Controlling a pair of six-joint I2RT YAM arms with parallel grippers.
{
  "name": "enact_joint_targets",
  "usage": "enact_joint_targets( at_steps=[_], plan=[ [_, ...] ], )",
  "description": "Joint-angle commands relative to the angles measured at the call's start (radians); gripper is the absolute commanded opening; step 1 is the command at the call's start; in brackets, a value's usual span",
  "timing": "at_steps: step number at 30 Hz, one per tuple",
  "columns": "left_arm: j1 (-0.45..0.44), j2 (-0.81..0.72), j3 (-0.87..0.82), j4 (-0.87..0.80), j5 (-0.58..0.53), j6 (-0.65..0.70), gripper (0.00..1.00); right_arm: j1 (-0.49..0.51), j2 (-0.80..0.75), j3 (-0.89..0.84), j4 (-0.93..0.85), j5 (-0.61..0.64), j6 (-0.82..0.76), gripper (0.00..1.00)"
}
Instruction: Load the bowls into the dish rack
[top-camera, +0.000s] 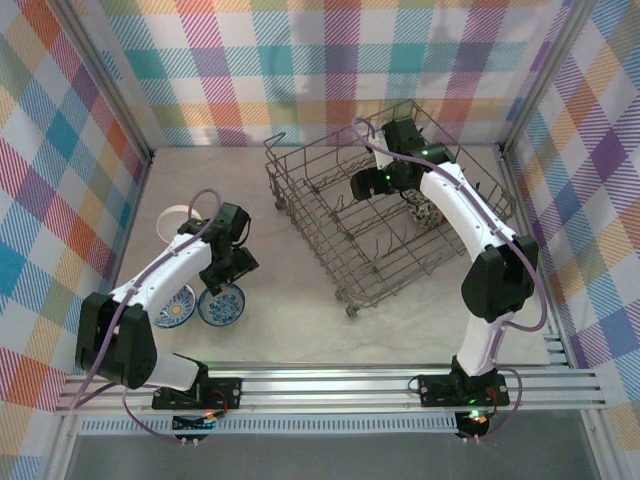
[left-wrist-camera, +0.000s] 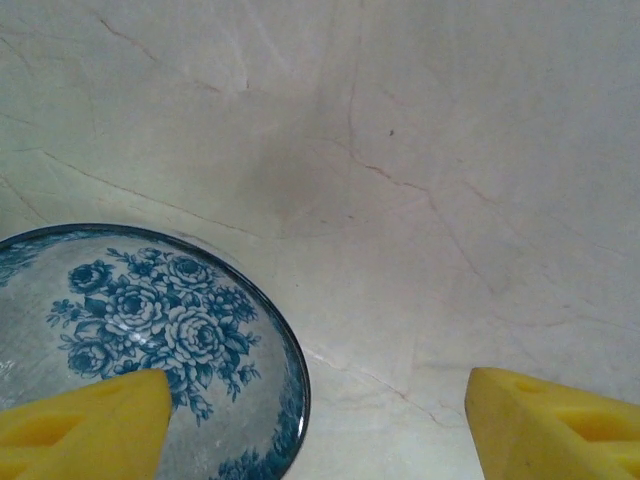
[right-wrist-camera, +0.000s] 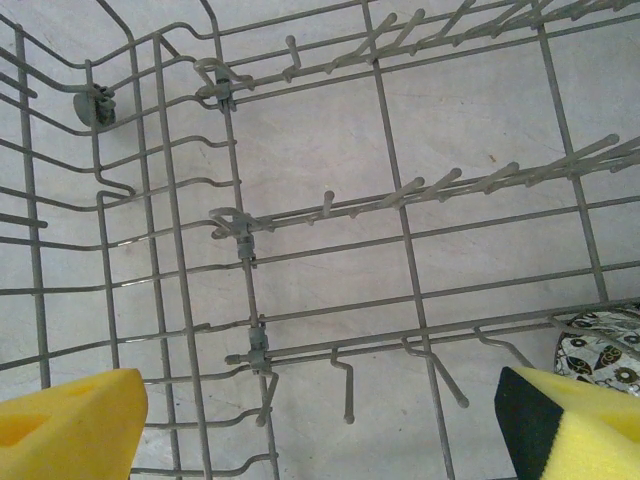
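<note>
Looking at the left gripper (left-wrist-camera: 318, 392) low over the pale marble table (left-wrist-camera: 420, 150), yellow pads (left-wrist-camera: 90, 425) spread wide, gripping nothing, one pad over a round blue-rose ceramic bowl (left-wrist-camera: 150, 330). Spotted a second blue-patterned bowl (top-camera: 175, 306) just beside it and a plain white bowl (top-camera: 178, 220) further back. Got the right gripper (right-wrist-camera: 322, 388) up over the big grey wire dish rack (right-wrist-camera: 400, 240), also wide open and empty, near a dark leafy-patterned bowl (right-wrist-camera: 600, 355) sitting in that rack.

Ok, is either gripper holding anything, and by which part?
Nothing is held. The left gripper is open over the blue floral bowl; the right gripper is open over the dish rack.
</note>
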Motion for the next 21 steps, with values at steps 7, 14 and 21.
enact_joint_targets(
  at_steps=[7,14,21],
  plan=[
    [0.003,0.107,-0.022,0.057,0.007,0.032,0.57,-0.001,-0.06,-0.028,0.024,-0.022,0.002,0.91],
    [0.003,0.141,-0.034,0.069,0.04,0.055,0.48,-0.002,-0.069,-0.044,0.034,-0.026,-0.004,0.91],
    [0.003,0.139,-0.057,0.07,0.055,0.075,0.45,-0.001,-0.071,-0.048,0.039,-0.034,-0.005,0.91]
  ],
)
